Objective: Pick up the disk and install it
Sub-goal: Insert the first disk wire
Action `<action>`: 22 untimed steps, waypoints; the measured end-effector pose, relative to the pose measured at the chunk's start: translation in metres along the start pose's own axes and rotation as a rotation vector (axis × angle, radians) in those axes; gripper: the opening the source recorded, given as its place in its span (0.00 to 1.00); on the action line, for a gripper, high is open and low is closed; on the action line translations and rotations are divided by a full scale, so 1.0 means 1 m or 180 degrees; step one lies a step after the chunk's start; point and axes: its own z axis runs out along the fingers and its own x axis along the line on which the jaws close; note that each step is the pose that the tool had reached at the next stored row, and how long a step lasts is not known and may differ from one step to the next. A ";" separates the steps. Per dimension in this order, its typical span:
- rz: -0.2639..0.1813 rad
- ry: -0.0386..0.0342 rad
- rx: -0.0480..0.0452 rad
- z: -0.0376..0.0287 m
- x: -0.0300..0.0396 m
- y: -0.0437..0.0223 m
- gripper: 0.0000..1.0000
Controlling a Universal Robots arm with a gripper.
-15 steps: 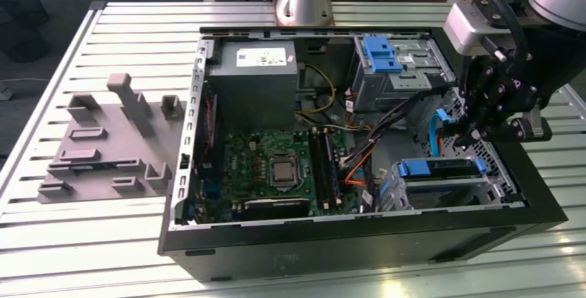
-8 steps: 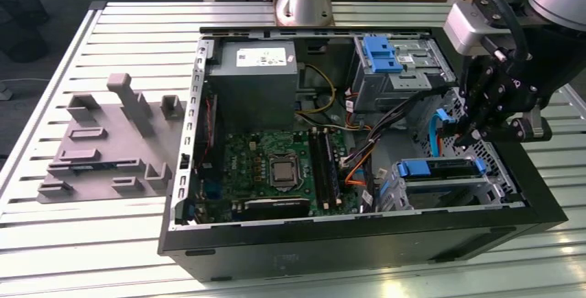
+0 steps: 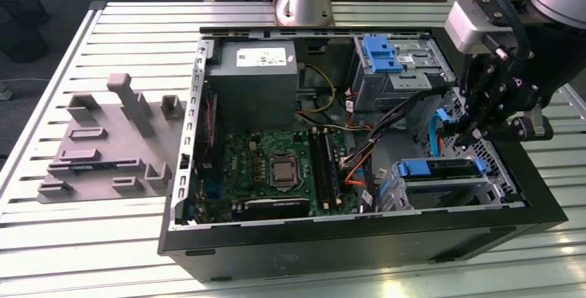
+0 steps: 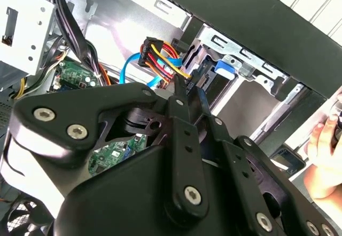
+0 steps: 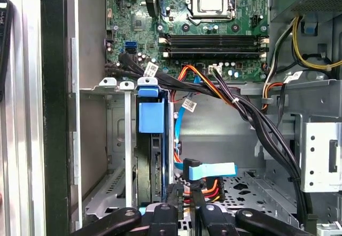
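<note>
Clearly places the disk [image 3: 441,169] inside the open computer case [image 3: 366,243], slotted into the lower drive cage [image 3: 403,191] at the corner on the exterior view's right, its blue frame facing up. Shows it in the first wrist view [image 5: 155,155] standing on edge between the cage's metal rails, with the blue tab at its inner end.

Puts the claw [image 3: 469,136] just above and beside that cage, hanging down into the case from the arm. Sets it in the first wrist view [image 5: 183,199] right at the disk's outer end, against a bundle of red, yellow and orange wires [image 5: 211,185] and a blue ribbon cable [image 5: 214,169]. Finds the claw [image 4: 181,89] part open, but cannot tell whether it touches the disk itself.

Elsewhere finds a green motherboard [image 3: 274,167] in the middle of the case, a grey power-supply box [image 3: 252,78] beyond it, and a second blue bracket [image 3: 380,54] in the upper bay. Catches a person's hand [image 4: 323,150] outside the case wall in the second wrist view. Leaves a grey fixture plate [image 3: 106,140] on the slatted table [image 3: 92,243], well apart from the claw.
</note>
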 end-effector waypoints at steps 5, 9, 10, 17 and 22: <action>0.0000 0.0001 0.0000 -0.0006 0.0006 0.0000 0.24; 0.0000 -0.0001 0.0002 0.0010 0.0028 0.0000 0.24; -0.0001 -0.0001 0.0005 0.0020 0.0031 -0.0001 0.24; -0.0001 -0.0001 0.0015 0.0051 0.0033 0.0001 0.16; -0.0001 -0.0001 0.0015 0.0052 0.0055 0.0001 0.16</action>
